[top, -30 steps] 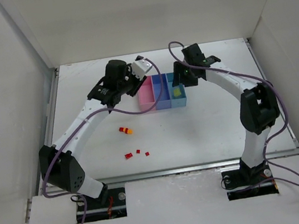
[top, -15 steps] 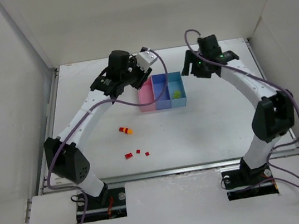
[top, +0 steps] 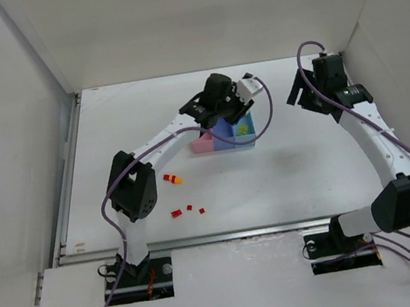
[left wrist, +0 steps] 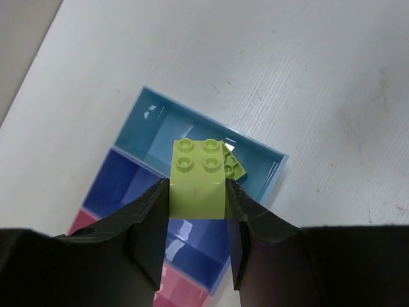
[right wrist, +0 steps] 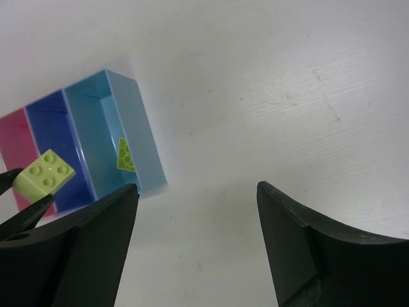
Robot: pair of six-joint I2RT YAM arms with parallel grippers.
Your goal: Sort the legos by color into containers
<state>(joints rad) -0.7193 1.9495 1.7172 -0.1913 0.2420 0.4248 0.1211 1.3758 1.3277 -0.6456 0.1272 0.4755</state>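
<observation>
we counted 1 loose yellow-green brick (right wrist: 125,155) lying in the light cyan bin (left wrist: 160,118), the end compartment of the tray, which stood toward the far edge of the table (top: 309,176). the left gripper (left wrist: 198,208) was clamped on the held yellow-green brick (left wrist: 198,182), studs up. it hung over the tray about where the cyan bin met the blue bin (left wrist: 124,185) — by our judgement bound for the cyan bin, but not yet let go. the right gripper (right wrist: 196,192) stood with its jaws wide apart and nothing between them, over bare table to the right of the tray.

the rest was untouched. a red-and-orange piece (top: 170,179) lay left of the table's middle; whether it was 1 brick or 2 touching we could not tell. closer to the near edge lay 3 small red bricks (top: 176,213) near one another. we saw nothing in the parts of the blue bin and the pink bin (top: 200,142) that showed, though the left arm hid some of them from above.

so we judged the sorting under halfway — green nearly settled, red and orange all still to do.
</observation>
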